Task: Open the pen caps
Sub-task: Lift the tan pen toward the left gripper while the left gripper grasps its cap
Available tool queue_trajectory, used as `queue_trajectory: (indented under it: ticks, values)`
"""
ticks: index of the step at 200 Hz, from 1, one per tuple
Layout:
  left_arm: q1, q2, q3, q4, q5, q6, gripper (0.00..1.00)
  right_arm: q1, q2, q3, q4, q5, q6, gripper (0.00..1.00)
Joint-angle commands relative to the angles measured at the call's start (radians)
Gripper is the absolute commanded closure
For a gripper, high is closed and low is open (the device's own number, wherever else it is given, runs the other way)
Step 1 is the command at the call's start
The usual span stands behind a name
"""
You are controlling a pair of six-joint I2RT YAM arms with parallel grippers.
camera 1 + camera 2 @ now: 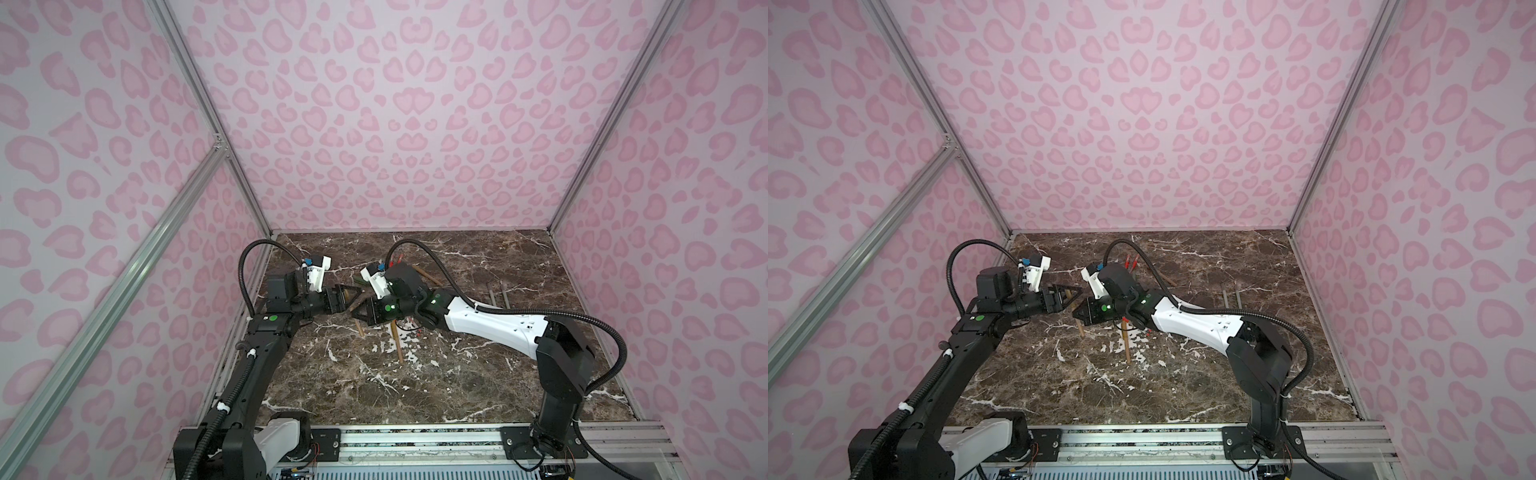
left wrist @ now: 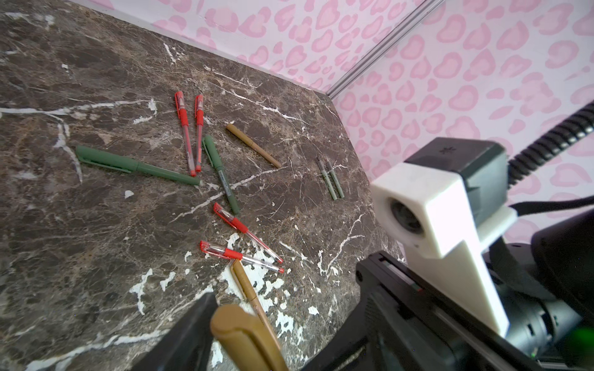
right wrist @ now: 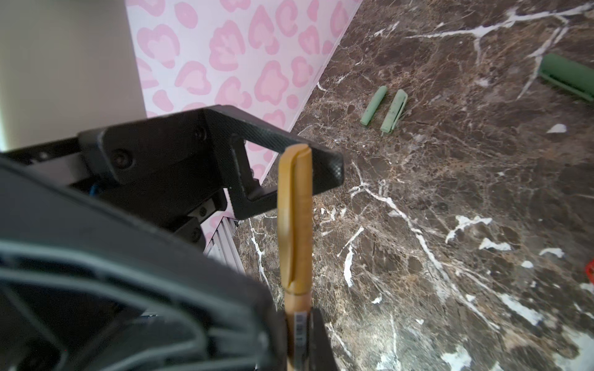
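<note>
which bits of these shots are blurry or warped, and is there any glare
In the right wrist view the left gripper is a soft blur up close, while the tan pen the right one grips and the two pale green caps stay sharp; in the left wrist view the tan cap is slightly soft; both top views bow the frame rails; no strong glare.

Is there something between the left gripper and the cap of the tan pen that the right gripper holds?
Nothing visible. The left gripper is open right at the tan pen cap; the right gripper holds the barrel below.
</note>
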Motion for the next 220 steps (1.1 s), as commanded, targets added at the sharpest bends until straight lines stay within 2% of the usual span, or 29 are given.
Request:
queue_trajectory:
  ticks: [1,48,56,89,99,131,146,206,220]
  values:
    - [-0.001,-0.004,-0.004,0.047,-0.01,-0.022,0.32,0.01,0.008,0.011,0.011,0.01,0.0,1.0]
    - [-0.002,-0.016,0.006,0.029,-0.027,-0.024,0.62,0.011,0.004,0.027,-0.005,0.026,-0.011,1.0]
    - [-0.001,-0.021,-0.004,0.047,-0.025,-0.032,0.72,0.011,0.003,0.021,0.012,0.021,-0.008,1.0]
    - [0.002,-0.02,0.01,0.018,-0.045,-0.031,0.96,0.013,0.004,0.041,-0.029,0.036,-0.024,1.0]
    - [0.003,-0.026,0.006,0.036,-0.043,-0.039,0.97,0.014,-0.008,0.023,-0.004,0.043,-0.019,1.0]
    - [0.008,-0.022,0.012,0.023,-0.045,-0.046,0.97,0.018,0.0,0.038,-0.016,0.049,-0.025,0.8]
    - [0.007,-0.03,0.004,0.045,-0.041,-0.059,0.96,0.023,0.009,0.039,-0.002,0.048,-0.026,0.74]
    - [0.013,-0.032,-0.006,0.068,-0.029,-0.081,0.96,0.026,0.066,0.096,-0.01,0.034,-0.034,0.73]
    - [0.016,-0.024,0.003,0.052,-0.033,-0.08,0.96,0.028,0.086,0.131,-0.049,0.03,-0.05,0.81]
